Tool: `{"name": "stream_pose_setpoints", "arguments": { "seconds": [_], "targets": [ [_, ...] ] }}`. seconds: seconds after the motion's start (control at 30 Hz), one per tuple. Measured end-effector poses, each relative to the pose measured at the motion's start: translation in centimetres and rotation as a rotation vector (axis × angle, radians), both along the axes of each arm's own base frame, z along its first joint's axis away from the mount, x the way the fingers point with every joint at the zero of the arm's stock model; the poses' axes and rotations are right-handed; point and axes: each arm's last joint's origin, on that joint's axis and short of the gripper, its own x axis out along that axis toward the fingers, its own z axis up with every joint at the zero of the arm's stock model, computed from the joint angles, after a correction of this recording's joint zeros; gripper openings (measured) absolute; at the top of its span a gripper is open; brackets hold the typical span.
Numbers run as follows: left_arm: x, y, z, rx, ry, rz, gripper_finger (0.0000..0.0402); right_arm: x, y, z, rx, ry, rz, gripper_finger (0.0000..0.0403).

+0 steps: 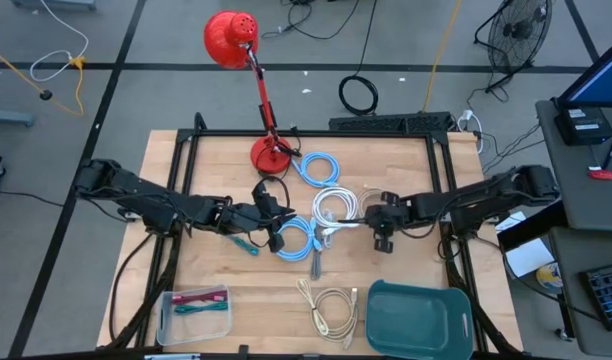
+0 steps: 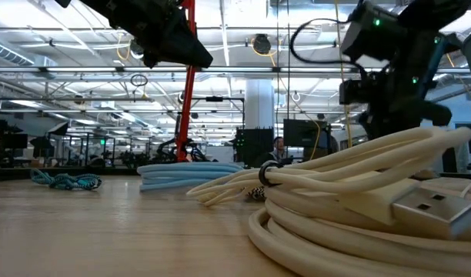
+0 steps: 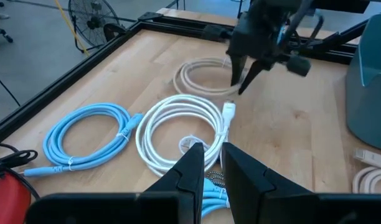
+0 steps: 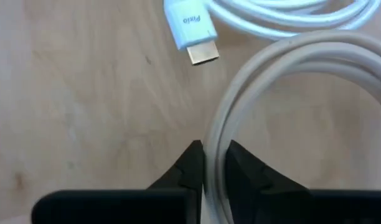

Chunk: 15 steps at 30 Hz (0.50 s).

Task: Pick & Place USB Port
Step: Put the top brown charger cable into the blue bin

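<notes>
Pinching beige cable (image 4: 240,93), right tool (image 4: 214,163)

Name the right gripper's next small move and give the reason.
Probably lift. The right gripper has its dark fingers closed on the beige coiled cable, which still lies on the wooden table, short of the teal plastic bin.

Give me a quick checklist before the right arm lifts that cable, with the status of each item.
1. Right gripper straddles the beige cable: ok.
2. Fingers fully closed on it: ok.
3. White plug clear of the fingers: ok, it lies apart.
4. Green bin open to receive: ok.
5. Left gripper out of the way: ok, it hovers over the blue cable.
</notes>
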Motion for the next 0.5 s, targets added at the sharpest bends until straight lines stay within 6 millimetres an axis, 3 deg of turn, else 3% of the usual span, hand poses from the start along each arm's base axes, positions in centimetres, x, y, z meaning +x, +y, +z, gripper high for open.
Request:
{"name": "stream_pose_setpoints", "arguments": {
  "seconds": [0.27,0.5],
  "targets": [
    [0.0,0.0,0.0,-0.001,0.001,0.0,0.006,-1.5,0.1,5.0,-0.073,-0.037,-0.06,0.0058],
    [0.0,0.0,0.0,0.0,0.002,0.0,0.006,-3.5,1.9,8.9,-0.03,-0.128,-0.022,0.0029]
  ]
}}
